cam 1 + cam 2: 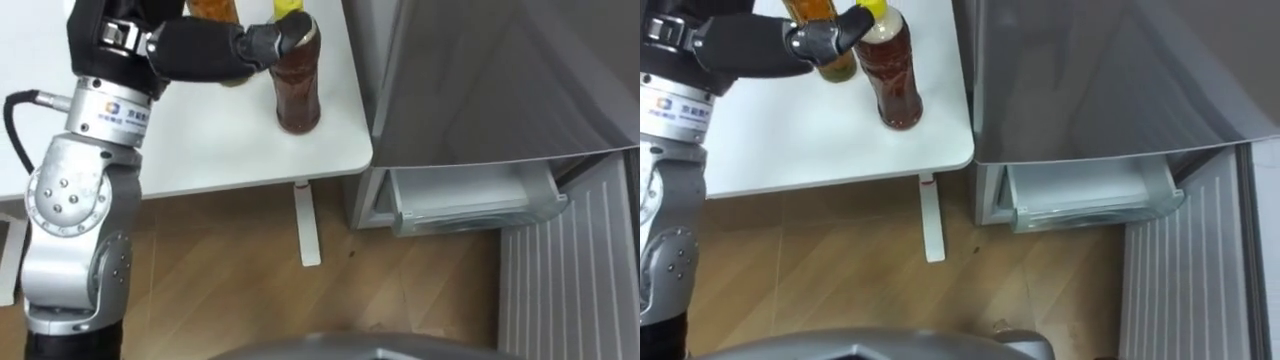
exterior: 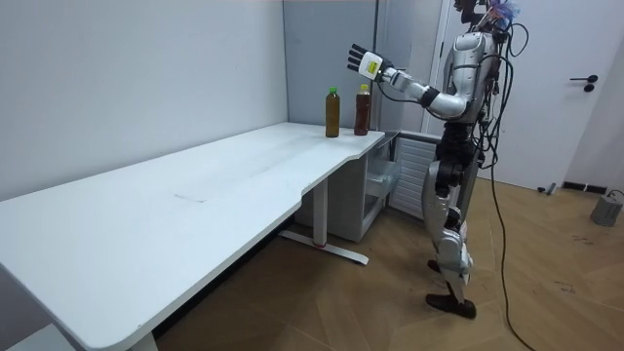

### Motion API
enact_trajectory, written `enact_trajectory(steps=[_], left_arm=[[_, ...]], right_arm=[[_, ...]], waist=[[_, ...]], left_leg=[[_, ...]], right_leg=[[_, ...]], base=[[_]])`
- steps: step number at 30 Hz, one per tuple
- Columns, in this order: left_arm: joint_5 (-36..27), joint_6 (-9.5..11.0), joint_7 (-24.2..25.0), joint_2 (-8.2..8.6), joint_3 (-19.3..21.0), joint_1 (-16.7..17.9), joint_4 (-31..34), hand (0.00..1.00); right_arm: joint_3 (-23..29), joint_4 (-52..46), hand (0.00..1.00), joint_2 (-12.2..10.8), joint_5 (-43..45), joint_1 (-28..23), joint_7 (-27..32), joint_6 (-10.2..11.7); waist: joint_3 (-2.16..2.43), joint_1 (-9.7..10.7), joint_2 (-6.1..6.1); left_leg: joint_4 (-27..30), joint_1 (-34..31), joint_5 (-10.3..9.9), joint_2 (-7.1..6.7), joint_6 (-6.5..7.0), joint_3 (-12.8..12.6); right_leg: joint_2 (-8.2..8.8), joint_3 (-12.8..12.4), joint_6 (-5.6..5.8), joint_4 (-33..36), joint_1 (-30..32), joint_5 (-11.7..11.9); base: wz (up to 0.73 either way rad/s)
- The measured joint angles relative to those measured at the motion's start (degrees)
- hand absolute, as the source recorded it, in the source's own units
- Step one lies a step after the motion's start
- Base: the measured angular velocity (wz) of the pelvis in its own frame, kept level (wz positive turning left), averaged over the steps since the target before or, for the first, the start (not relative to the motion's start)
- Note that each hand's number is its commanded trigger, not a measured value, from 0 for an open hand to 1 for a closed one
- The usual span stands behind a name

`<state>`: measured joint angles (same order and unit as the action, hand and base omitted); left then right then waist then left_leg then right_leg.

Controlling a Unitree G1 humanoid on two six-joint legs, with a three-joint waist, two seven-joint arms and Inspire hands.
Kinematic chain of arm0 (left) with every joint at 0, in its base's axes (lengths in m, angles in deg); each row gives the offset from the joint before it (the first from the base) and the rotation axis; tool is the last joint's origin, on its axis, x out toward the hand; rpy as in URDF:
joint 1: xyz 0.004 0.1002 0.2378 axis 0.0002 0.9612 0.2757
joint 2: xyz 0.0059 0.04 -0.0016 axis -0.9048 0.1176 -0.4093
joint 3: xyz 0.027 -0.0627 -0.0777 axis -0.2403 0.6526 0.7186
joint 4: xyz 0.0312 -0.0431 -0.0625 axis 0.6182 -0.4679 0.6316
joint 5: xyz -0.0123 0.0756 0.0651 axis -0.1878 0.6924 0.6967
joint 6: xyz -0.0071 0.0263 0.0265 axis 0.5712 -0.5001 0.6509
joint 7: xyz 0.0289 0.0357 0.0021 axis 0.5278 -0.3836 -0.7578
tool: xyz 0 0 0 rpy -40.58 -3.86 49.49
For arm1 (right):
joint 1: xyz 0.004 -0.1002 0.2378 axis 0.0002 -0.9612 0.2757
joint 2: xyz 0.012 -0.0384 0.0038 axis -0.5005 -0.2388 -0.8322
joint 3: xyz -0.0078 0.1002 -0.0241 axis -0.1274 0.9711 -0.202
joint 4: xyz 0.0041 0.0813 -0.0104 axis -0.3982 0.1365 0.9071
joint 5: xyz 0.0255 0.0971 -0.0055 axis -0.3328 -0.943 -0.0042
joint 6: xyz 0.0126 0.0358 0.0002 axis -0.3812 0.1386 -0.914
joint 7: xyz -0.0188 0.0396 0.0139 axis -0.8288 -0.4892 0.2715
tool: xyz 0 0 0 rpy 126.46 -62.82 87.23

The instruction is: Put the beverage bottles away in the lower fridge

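Left hand (image 1: 205, 48) reached out with fingers straight and apart, and we saw their tips up above the yellow-capped tea bottle (image 1: 298, 92) on the white table (image 1: 200, 150). A green-capped bottle (image 2: 332, 112) stood just beyond the hand, and the fridge's lower drawer (image 1: 470, 205) lay well to its right.

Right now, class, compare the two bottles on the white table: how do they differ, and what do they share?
The yellow-capped bottle holds reddish-brown drink; the green-capped bottle a more olive-brown one. The yellow-capped bottle stands nearer the table corner by the fridge; the green-capped bottle, further in. The left hand is up above the bottles, at neither one's neck. Both stand upright.
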<state>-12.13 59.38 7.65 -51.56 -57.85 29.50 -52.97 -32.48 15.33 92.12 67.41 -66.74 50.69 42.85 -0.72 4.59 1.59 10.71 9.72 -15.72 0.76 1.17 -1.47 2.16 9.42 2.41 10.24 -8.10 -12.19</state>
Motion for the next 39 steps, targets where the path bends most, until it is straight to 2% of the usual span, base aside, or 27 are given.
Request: enact_trajectory(steps=[1,2,3,4,5,6,8,9,10,11,12,14,15,17,18,21,29,39], left_arm=[[0.0,0.0,0.01,0.0,0.0,0.0,0.0,0.0],[-0.02,0.0,0.01,-0.07,-0.16,0.0,-0.19,0.0],[-0.28,-0.13,0.05,-0.34,-1.21,0.14,-0.81,0.0],[-0.51,-0.15,0.15,-0.28,-2.02,0.25,-0.79,0.0],[-0.78,-0.07,0.62,0.18,-3.42,-0.76,-0.04,0.0],[-1.4,0.29,1.12,0.27,-3.5,-0.39,0.02,0.0],[-1.4,0.13,1.12,0.25,-3.35,-0.45,-0.62,0.0],[-1.39,-0.21,1.09,0.24,-3.08,-0.47,-0.67,0.0],[-1.4,-0.33,1.09,0.1,-3.02,-0.64,-0.68,0.0],[-1.78,-0.4,1.11,-0.03,-2.96,-0.83,-0.75,0.0],[-1.79,-0.87,1.51,0.85,-3.46,-0.48,-0.86,0.0],[-1.78,-0.73,2.64,1.08,-2.99,-0.51,-0.62,0.0],[-1.72,-0.83,2.88,1.09,-3.0,-0.43,-0.65,0.0],[-1.72,-0.85,4.0,1.07,-3.24,-0.33,-0.64,0.0],[-1.72,-0.85,4.59,1.03,-3.24,-0.33,-0.65,0.0],[-1.77,-0.86,5.09,0.72,-3.3,-0.22,-0.69,0.0],[-1.78,-0.8,7.29,0.23,-3.47,-0.2,-0.76,0.0],[-1.8,-0.79,7.4,0.24,-3.74,-0.2,-0.76,0.0]], right_arm=[[-0.02,0.0,0.0,0.0,0.0,-0.04,0.0,0.05],[-0.3,-0.03,0.0,-0.12,-0.06,0.15,0.16,0.17],[-1.03,0.02,0.0,-0.79,-0.38,0.32,0.7,0.19],[-1.0,0.22,0.0,-0.88,-0.42,-0.17,1.03,0.23],[-0.19,0.42,0.0,-0.25,-0.15,-0.31,0.92,0.02],[0.36,1.53,0.0,-0.23,0.31,-0.7,0.92,-0.56],[0.4,1.67,0.0,-0.5,0.78,-0.53,0.23,-0.16],[0.41,1.58,0.0,-0.51,1.03,-0.05,0.22,0.16],[0.34,1.32,0.0,-0.51,1.03,0.02,0.37,0.17],[-0.14,1.01,0.0,-0.41,1.21,-0.02,0.38,-0.13],[-0.09,0.97,0.0,-0.18,1.68,-0.72,0.43,-0.89],[-0.12,0.9,0.0,-0.3,1.77,-0.92,0.23,-1.92],[-0.13,0.62,0.0,-0.45,1.94,-0.81,0.13,-1.97],[-0.13,0.26,0.0,-0.55,1.99,-0.69,0.08,-1.81],[-0.13,0.27,0.0,-0.55,1.98,-0.24,0.16,-1.81],[-0.13,0.29,0.0,-0.48,1.92,0.8,0.53,-1.73],[-0.09,0.21,0.0,-0.1,1.93,1.15,1.07,-1.19],[-0.1,0.21,0.0,-0.21,1.9,1.13,1.59,-0.26]], waist=[[0.01,0.05,0.02],[-0.31,-0.13,-0.13],[-1.27,-0.34,-2.42],[-0.73,-0.2,-3.5],[-0.15,0.26,-1.92],[0.29,-1.61,-2.43],[0.26,-3.85,-1.99],[0.13,-4.27,-0.99],[0.13,-4.2,-0.63],[0.04,-3.27,-0.3],[0.68,-1.78,0.12],[0.99,-1.94,0.95],[0.83,-1.55,1.25],[0.8,-1.06,1.23],[0.71,-0.9,1.09],[0.45,-0.21,0.47],[0.54,-0.27,0.44],[0.64,-0.16,0.59]], left_leg=[[0.27,0.1,0.0,0.04,0.0,0.13],[3.22,-0.61,0.0,0.07,0.0,-0.33],[10.61,-5.13,-0.87,-1.02,-0.44,-3.93],[9.13,-7.4,-0.65,-2.05,-0.03,-4.95],[1.21,-12.1,5.05,-3.02,1.43,-6.04],[1.68,-12.12,6.51,-3.57,2.93,-8.05],[2.14,-11.38,6.44,-3.22,3.03,-7.02],[2.09,-10.87,6.43,-2.61,3.01,-3.76],[1.99,-10.61,6.45,-2.38,2.95,-2.15],[1.94,-9.69,6.38,-2.56,2.73,-1.19],[0.9,-8.27,6.26,-2.41,2.45,-1.97],[-1.34,-5.93,6.38,-1.91,2.24,-3.87],[-1.59,-5.27,6.43,-1.82,2.15,-3.92],[-1.58,-5.12,6.25,-1.73,1.84,-3.93],[-1.56,-5.17,5.89,-1.6,1.32,-3.93],[-1.51,-5.04,5.5,-1.36,1.04,-3.72],[-1.22,-4.88,5.32,-1.25,0.97,-3.81],[-1.58,-5.14,5.16,-1.4,0.85,-3.99]], right_leg=[[0.01,-0.02,-0.02,0.57,0.16,0.0],[0.86,-0.28,-0.09,3.25,0.59,0.05],[3.07,-3.27,-0.2,5.31,0.1,0.09],[4.16,-5.13,-0.19,4.85,-0.05,0.09],[4.35,-5.16,0.09,4.5,0.77,0.08],[5.18,-5.32,1.27,4.44,1.23,-0.73],[4.33,-4.6,0.95,2.55,1.74,-1.43],[2.49,-4.55,0.45,0.86,3.9,-1.27],[1.69,-4.49,-0.18,-0.12,5.41,-0.62],[1.12,-4.14,-1.68,-0.9,7.38,4.17],[1.22,-3.04,-1.39,0.44,6.8,4.11],[0.6,-3.25,-1.54,0.36,5.59,3.99],[0.5,-3.17,-1.66,0.33,4.96,3.91],[0.35,-3.21,-2.06,0.41,4.93,3.59],[0.19,-3.19,-2.39,0.42,5.05,3.21],[-0.48,-3.05,-2.36,0.65,5.41,2.54],[-0.56,-3.06,-2.57,1.46,5.4,2.53],[-0.52,-3.19,-2.58,1.44,5.81,1.86]], base=[[0.0],[0.19],[0.35],[0.89],[0.69],[0.46],[-0.3],[-0.35],[-0.2],[0.26],[0.24],[-0.15],[-0.22],[-0.02],[-0.05],[0.08],[0.0],[0.0]])
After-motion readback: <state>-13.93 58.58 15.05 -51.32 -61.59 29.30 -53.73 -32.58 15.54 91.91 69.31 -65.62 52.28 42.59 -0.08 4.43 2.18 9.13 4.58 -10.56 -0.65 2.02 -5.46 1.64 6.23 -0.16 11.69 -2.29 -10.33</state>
